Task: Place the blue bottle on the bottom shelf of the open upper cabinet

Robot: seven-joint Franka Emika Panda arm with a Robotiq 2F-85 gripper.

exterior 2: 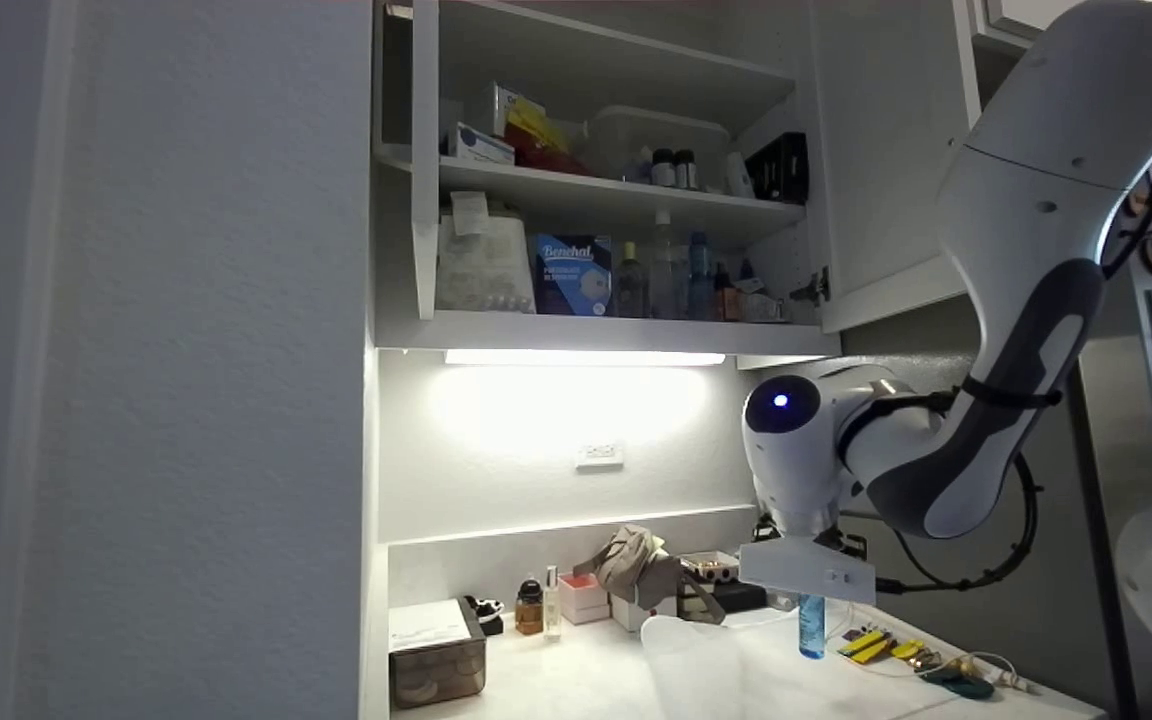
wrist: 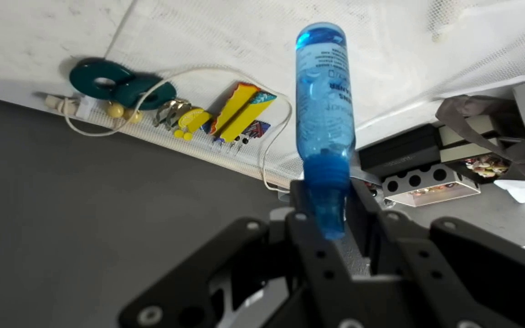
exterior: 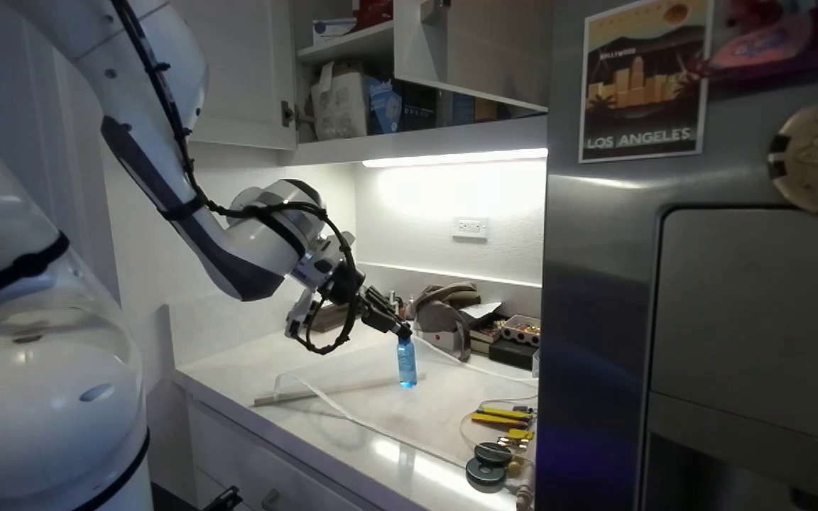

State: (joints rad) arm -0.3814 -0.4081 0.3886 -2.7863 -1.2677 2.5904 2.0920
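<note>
My gripper (wrist: 326,196) is shut on the cap end of the blue bottle (wrist: 324,100), whose clear blue body points away from the fingers (wrist: 358,196). In an exterior view the bottle (exterior: 407,362) is upright, base down, under the gripper (exterior: 403,331), over the counter; whether its base touches I cannot tell. Elsewhere the wrist housing hides the fingers and the bottle's top. The upper cabinet (exterior 2: 636,85) is open, well above the gripper. Its bottom shelf (exterior 2: 596,328), over the light strip, bears a white bag, a blue box and several bottles, with small items at the right.
Cabinet doors (exterior: 480,53) (exterior 2: 426,160) swing outward at the sides. The steel fridge (exterior: 597,284) borders the counter (exterior: 373,419). Yellow packets (wrist: 244,111), dark green discs (wrist: 121,84) and a thin cable lie near the bottle. Boxes and a grey-brown bag (exterior 2: 636,565) line the back wall.
</note>
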